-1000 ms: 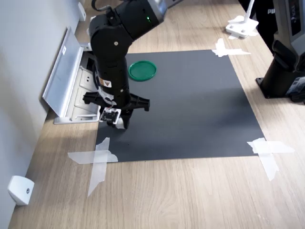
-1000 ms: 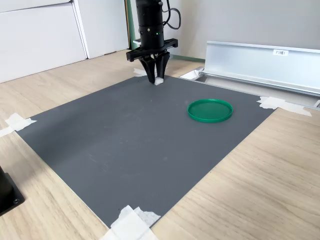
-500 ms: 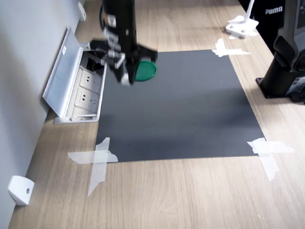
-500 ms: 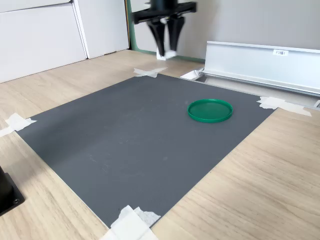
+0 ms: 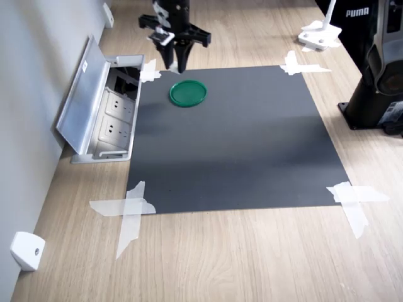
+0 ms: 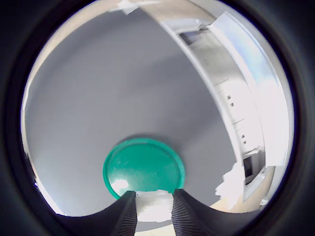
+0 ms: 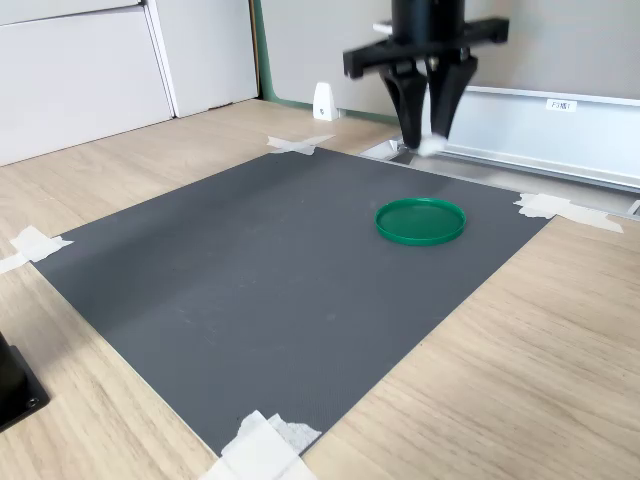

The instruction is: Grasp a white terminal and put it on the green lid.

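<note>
while the hand [image 7: 428, 138] hangs above the green lid [image 7: 420, 220], it grips the white terminal [image 7: 430, 146].

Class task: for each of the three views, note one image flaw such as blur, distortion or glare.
First exterior view: the gripper at the top edge is slightly soft from motion. Wrist view: fisheye, a black ring around the picture, glare on the green lid. Second exterior view: the gripper and the white terminal are smeared by motion blur.
</note>
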`<state>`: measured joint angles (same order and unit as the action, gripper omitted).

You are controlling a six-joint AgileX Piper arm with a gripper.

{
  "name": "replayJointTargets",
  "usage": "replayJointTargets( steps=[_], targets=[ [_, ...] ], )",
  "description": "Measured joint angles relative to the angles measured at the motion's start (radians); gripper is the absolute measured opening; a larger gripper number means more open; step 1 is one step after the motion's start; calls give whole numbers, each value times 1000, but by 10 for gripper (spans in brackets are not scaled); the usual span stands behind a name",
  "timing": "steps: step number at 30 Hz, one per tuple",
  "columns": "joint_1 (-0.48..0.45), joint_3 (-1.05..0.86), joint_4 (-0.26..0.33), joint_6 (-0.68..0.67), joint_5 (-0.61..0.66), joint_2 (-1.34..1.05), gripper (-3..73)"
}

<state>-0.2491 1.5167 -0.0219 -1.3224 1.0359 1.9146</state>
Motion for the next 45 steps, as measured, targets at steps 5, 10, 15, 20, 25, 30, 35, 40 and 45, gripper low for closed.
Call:
replayJointTargets(
  steps=[5,10,15,20,25,30,35,40,45],
  targets=[
    [-10,-98,-4,-14,-97,0,265],
    [-10,-142,-3,-14,-162,2,265],
    [-10,-144,-4,-16,-177,16,265],
    [-10,-146,16,-13,-170,20,320],
    [-10,-146,22,30,-163,20,549],
    [-10,-147,59,106,-157,-61,683],
    [-10,-147,193,266,-157,-270,664],
    [28,-168,275,385,-156,-490,475],
    [110,-270,268,461,-160,-712,117]
  ],
)
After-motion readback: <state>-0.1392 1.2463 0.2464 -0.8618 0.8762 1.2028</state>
